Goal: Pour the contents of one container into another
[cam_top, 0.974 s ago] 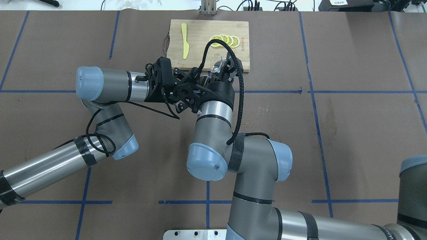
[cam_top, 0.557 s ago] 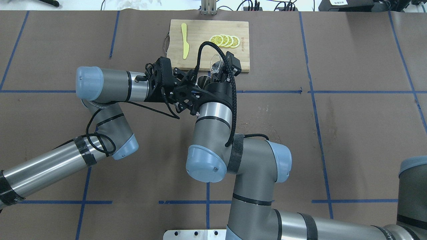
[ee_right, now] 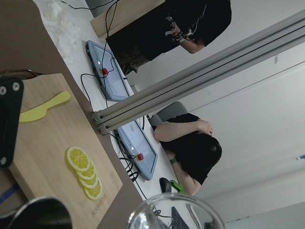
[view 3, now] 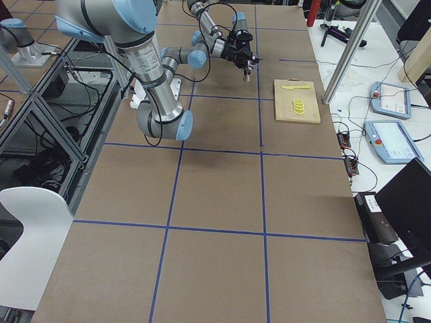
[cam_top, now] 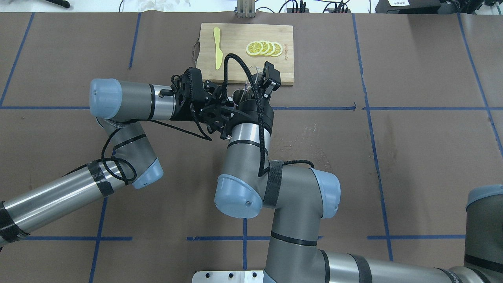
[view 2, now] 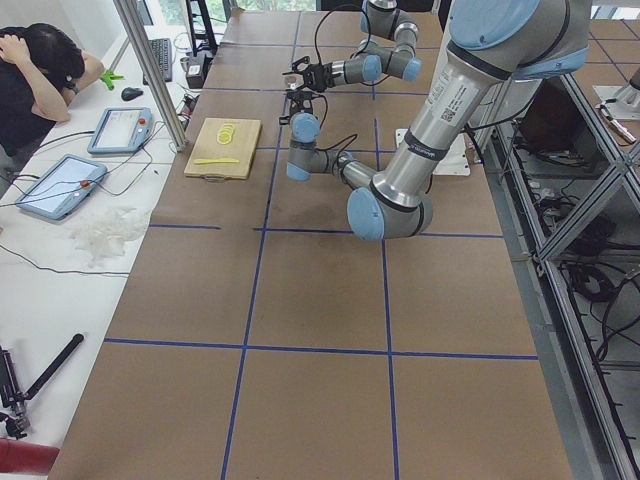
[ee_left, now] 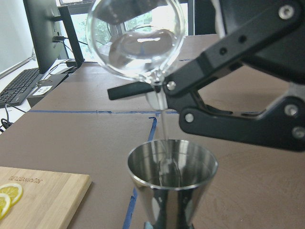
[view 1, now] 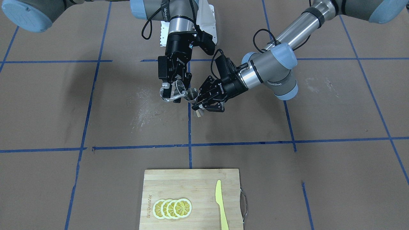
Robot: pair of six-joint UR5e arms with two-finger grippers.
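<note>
right gripper [view 1: 173, 90]: my jaws clenched on tilted clear cup [ee_left: 136, 38]
left gripper [view 1: 199, 103]: my jaws grasp steel jigger [ee_left: 171, 183], upright
cup lip: above jigger mouth, liquid [ee_left: 163, 126] streaming in

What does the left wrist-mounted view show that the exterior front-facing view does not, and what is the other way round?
Only the left wrist view: a thin stream falling from the clear cup into the open mouth of the steel jigger, and a keyboard behind. Only the front-facing view: both arms, the left pincer shut on the jigger, and the yellow knife. Both: the right pincer holding the cup tilted over the jigger, the wooden board and lemon slices.
</note>
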